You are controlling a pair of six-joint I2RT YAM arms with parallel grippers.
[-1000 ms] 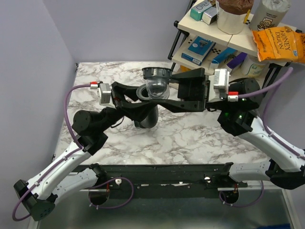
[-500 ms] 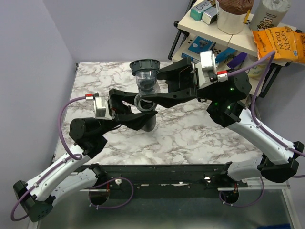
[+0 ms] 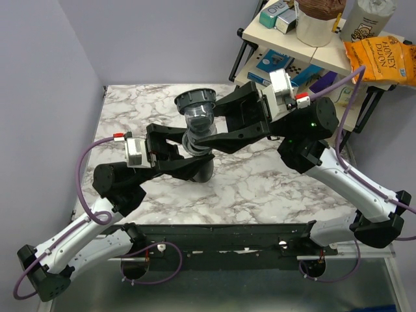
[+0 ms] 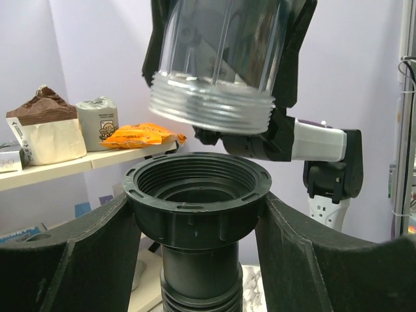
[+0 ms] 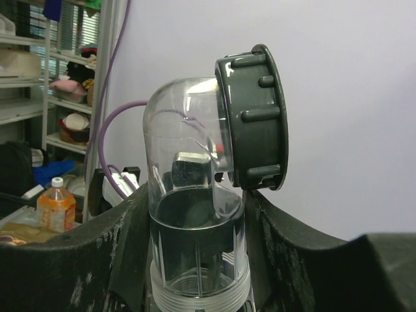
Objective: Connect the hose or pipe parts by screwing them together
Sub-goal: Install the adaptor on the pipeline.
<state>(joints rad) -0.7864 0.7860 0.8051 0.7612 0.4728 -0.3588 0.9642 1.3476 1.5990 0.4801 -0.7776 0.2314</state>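
The black ribbed hose [image 4: 200, 302] stands upright, held aloft, its collar nut [image 4: 197, 211] open upward with inner threads showing. The clear elbow [image 5: 188, 188] hangs just above it, slightly tilted, threaded end [image 4: 211, 110] down and not yet engaged. Its dark grey ring [image 5: 252, 117] faces sideways.

The left arm [image 3: 84, 231] and the right arm [image 3: 344, 179] are reaching in and meeting in the middle. The left gripper [image 3: 194, 156] is squeezing the hose [image 4: 197, 214] from both sides. The right gripper [image 3: 207, 127] is holding the clear fitting [image 5: 188, 214] just above and seems to be leaning a little.
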